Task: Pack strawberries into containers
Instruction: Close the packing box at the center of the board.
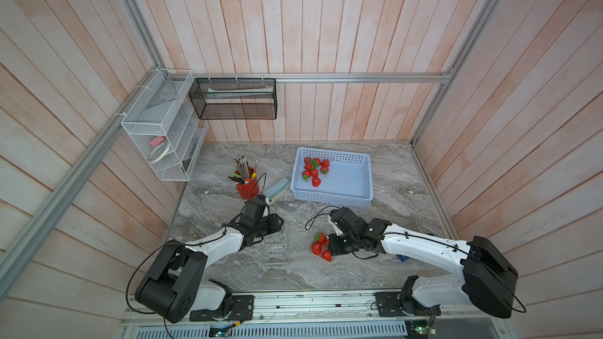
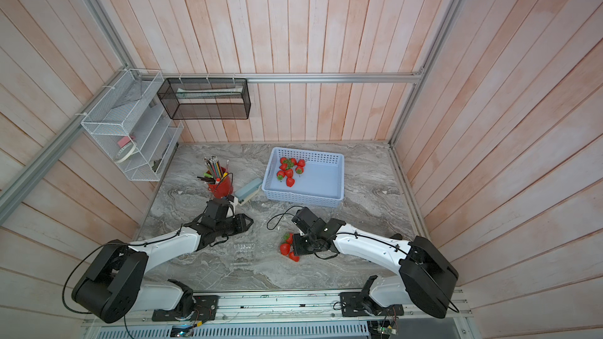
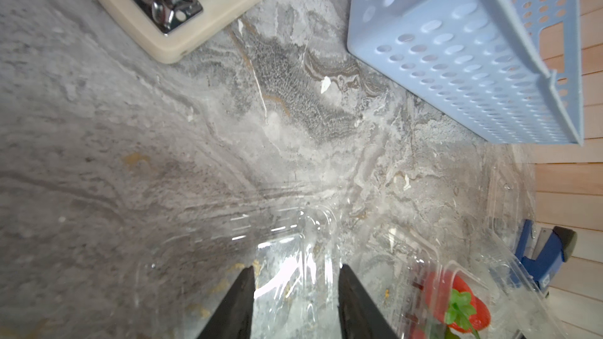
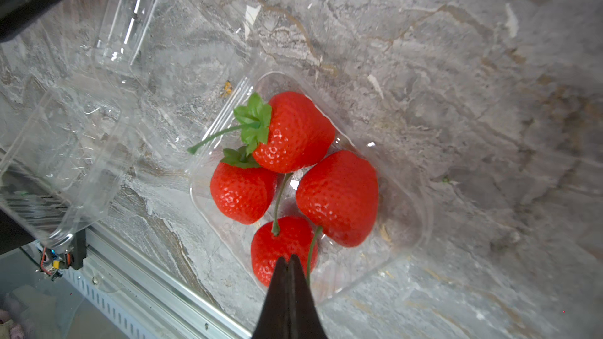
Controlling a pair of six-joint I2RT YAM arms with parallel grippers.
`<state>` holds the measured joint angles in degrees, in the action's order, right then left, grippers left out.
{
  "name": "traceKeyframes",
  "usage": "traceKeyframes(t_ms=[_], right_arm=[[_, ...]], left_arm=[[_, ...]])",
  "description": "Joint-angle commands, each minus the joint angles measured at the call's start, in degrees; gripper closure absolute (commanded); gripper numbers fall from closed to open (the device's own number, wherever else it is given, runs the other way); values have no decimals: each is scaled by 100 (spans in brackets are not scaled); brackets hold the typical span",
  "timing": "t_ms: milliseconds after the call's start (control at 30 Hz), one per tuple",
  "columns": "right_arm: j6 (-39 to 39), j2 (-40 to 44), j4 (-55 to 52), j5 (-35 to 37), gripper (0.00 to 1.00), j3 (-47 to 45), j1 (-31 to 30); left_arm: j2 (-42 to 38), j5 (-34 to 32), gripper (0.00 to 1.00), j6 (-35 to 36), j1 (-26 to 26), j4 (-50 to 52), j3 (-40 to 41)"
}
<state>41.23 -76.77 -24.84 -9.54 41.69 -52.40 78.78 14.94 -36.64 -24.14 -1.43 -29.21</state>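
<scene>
A robot lab booth: plank walls (image 1: pixel 326 27), aluminium frame rails (image 1: pixel 342 77), marble-look tabletop (image 1: pixel 408 190).
</scene>
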Motion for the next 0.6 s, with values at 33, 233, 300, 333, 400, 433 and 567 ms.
traceKeyframes(t_ms=[33, 233, 300, 333, 400, 433, 567], right_arm=[[140, 132, 244, -119, 100, -30, 28], [644, 1282, 316, 134, 100, -520, 201], [676, 1519, 116, 162, 100, -591, 314], [674, 1605, 0, 201, 100, -605, 358], [653, 1732, -214, 282, 100, -618, 399], [650, 1752, -306, 277, 100, -626, 423], [585, 1712, -602, 310, 100, -658, 437]], left_arm=[[73, 162, 55, -62, 7, -195, 56], [137, 201, 56, -32, -18, -225, 94], [212, 218, 55, -1, -13, -208, 45], [255, 236, 55, 12, -20, -186, 16], [332, 252, 55, 23, -26, -210, -31], [379, 264, 56, 30, -25, -211, -57], [521, 304, 64, 52, -47, -218, -168]])
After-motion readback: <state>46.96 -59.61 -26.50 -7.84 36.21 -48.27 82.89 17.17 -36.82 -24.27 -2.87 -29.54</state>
